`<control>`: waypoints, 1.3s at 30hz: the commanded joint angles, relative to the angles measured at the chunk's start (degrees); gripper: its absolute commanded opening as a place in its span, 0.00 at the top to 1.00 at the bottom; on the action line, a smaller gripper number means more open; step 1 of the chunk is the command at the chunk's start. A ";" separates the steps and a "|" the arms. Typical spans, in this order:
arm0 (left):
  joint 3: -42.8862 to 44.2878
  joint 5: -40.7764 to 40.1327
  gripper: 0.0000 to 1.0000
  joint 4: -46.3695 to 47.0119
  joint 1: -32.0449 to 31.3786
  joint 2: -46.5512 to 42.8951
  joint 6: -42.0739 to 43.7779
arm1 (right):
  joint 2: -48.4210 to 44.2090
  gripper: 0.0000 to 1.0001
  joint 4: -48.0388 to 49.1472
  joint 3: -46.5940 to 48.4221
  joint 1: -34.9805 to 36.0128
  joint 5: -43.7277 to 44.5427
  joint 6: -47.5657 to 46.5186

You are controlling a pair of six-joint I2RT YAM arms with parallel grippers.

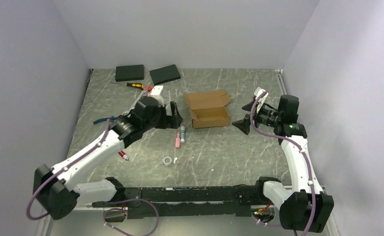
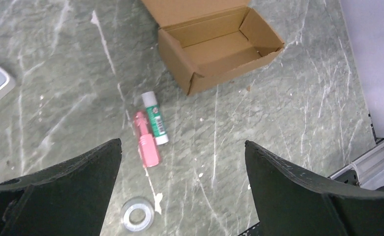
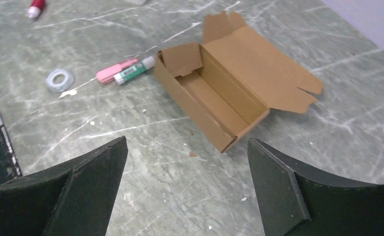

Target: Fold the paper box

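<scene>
Top external view: paper box, lid open, sits between left gripper and right gripper, both spread wide.

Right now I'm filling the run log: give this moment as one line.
left gripper: open, empty | right gripper: open, empty | cardboard box: walls up, lid open, untouched

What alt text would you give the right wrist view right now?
A brown cardboard box sits on the marbled table, sides folded up, lid flap lying open behind it, nothing inside. The right hand hovers open before it, holding nothing. A glue stick, a pink pen and a tape ring lie at upper left.
</scene>
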 commanded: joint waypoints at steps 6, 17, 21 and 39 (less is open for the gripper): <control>-13.32 -1.68 0.00 -4.89 1.56 -18.21 -1.96 | 0.70 0.01 -11.15 0.26 -2.60 -13.69 -18.16; -20.60 -6.29 0.01 -6.68 1.54 -24.44 -4.78 | 1.60 0.01 -11.46 -1.57 -4.91 -11.38 -18.09; -21.10 -5.79 0.01 -6.69 1.55 -22.19 -4.00 | 1.05 0.01 -10.27 -3.05 -5.88 -10.35 -18.20; -24.71 -2.98 0.00 -4.14 1.54 -17.90 -10.36 | 1.77 0.00 -12.22 -2.34 -6.72 -9.19 -19.13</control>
